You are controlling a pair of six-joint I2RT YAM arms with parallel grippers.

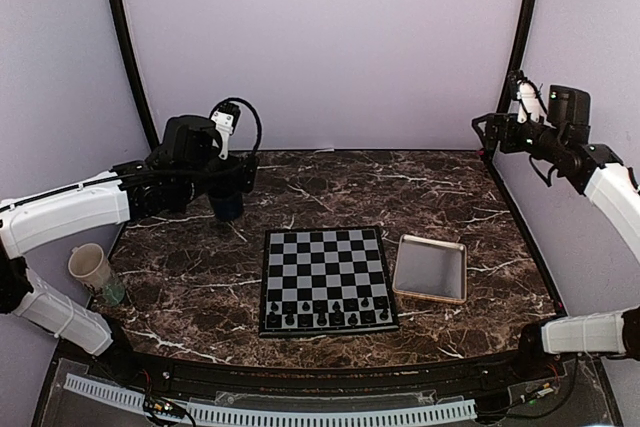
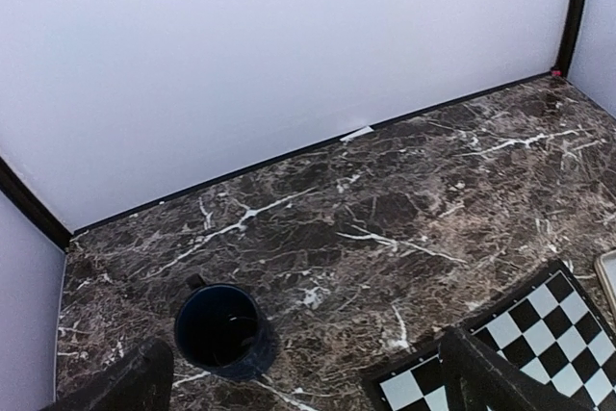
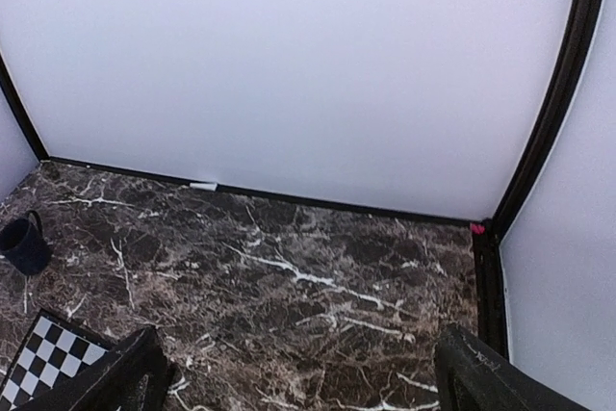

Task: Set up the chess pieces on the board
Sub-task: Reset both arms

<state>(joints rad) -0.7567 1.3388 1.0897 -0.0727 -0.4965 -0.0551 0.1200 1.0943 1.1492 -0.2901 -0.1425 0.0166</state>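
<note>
The board (image 1: 325, 265), black and pale grey squares, lies flat at the table's middle. Several tiny dark chess pieces (image 1: 322, 313) stand along its two nearest rows. My left gripper (image 1: 232, 185) hangs open over the back left of the table, well above and short of a dark blue mug (image 1: 227, 207). In the left wrist view the mug (image 2: 223, 331) stands between the spread fingers (image 2: 130, 384), nearer the left one, and a corner of the board (image 2: 525, 339) shows at right. My right gripper (image 1: 497, 132) is raised at the back right, open, with nothing in it (image 3: 308, 377).
A tan-rimmed square tray (image 1: 432, 269) lies right of the board. A white cup (image 1: 90, 267) stands near the table's left edge. Walls close the table at the back and sides. In the right wrist view the mug (image 3: 24, 244) shows at far left.
</note>
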